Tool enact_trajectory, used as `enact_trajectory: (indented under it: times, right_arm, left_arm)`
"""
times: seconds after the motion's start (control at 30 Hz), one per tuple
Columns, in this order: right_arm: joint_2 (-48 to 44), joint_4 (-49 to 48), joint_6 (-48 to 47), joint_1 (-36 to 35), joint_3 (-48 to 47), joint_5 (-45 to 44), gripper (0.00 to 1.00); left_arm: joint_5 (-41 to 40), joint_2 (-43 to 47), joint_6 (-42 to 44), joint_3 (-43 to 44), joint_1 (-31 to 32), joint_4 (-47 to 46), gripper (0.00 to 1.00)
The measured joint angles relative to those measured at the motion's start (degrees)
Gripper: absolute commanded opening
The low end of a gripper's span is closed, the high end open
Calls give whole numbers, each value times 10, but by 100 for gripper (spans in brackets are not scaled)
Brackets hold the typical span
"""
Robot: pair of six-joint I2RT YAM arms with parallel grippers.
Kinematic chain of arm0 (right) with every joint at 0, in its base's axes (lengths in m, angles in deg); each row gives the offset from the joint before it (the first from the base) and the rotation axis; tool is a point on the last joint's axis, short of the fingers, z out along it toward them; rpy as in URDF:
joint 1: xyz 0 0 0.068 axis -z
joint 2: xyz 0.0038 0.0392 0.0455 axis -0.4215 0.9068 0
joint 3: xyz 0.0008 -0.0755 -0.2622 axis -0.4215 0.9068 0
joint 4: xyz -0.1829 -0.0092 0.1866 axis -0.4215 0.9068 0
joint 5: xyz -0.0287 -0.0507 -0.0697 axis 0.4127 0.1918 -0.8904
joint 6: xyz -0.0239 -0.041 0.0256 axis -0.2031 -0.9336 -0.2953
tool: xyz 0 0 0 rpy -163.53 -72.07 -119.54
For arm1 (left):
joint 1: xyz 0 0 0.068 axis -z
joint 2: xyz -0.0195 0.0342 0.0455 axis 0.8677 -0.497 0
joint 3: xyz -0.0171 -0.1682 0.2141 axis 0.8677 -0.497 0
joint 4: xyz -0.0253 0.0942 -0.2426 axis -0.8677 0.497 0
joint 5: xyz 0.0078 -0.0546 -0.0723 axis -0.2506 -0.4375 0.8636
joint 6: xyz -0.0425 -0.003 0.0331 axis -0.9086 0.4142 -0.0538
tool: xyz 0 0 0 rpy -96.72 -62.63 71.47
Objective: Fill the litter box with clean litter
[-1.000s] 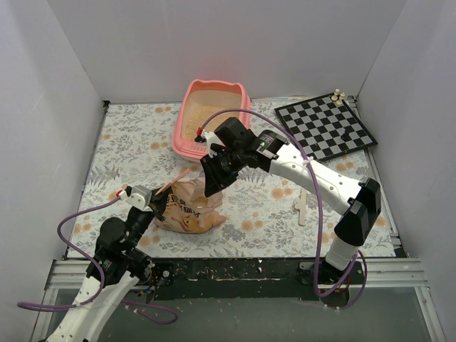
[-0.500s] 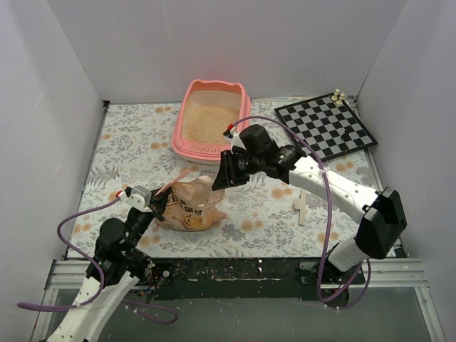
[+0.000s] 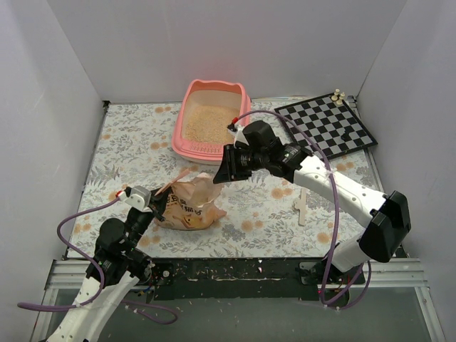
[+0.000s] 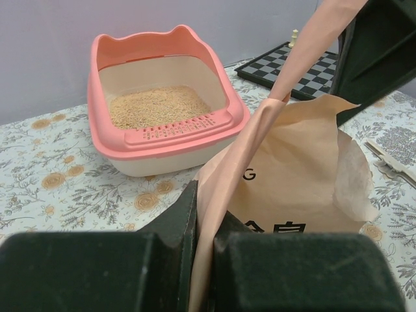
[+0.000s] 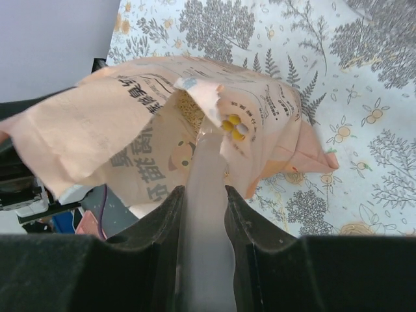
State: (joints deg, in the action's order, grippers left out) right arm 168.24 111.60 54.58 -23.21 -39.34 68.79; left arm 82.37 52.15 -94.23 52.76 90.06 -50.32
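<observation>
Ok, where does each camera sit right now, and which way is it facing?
Top external: above and behind the bases, looking down at the table; left arm and right arm show.
Left wrist: low, facing the litter box across the table; the left tool pinches the bag.
Right wrist: looking down into the bag's mouth; the right tool grips the clear scoop.
Shared: all three show the bag.

Upright pink litter box [image 3: 203,148] holds shallow beige clean litter [image 3: 209,122].
</observation>
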Motion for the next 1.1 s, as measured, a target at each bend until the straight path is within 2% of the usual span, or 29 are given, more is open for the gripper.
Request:
enact_trajectory:
  times: [0.33,0.57,0.7,0.8,0.97,1.1]
  right_arm:
    - [76,201,-78,-19,-244,-47,1]
    - [176,280,-101,-63,-340,-101,1]
    - [214,300,-103,-78,-344,-118,1]
    - [214,280,-103,-80,-324,-116,1]
    - [171,211,-99,-70,-234,-97,1]
    - [125,131,-89,-45,-133,-49,1]
  left_arm:
    - [-15,-7,0,0,0,-5,0]
    - [-22,-40,-5,2,0,-27,0]
    - [-27,-72,-9,15,0,-29,0]
    - [-28,-98,-13,28,0,-26,0]
    - [-22,-159,-29,55,0,-21,0]
    - [-10,-183,-39,59,0,-30,0]
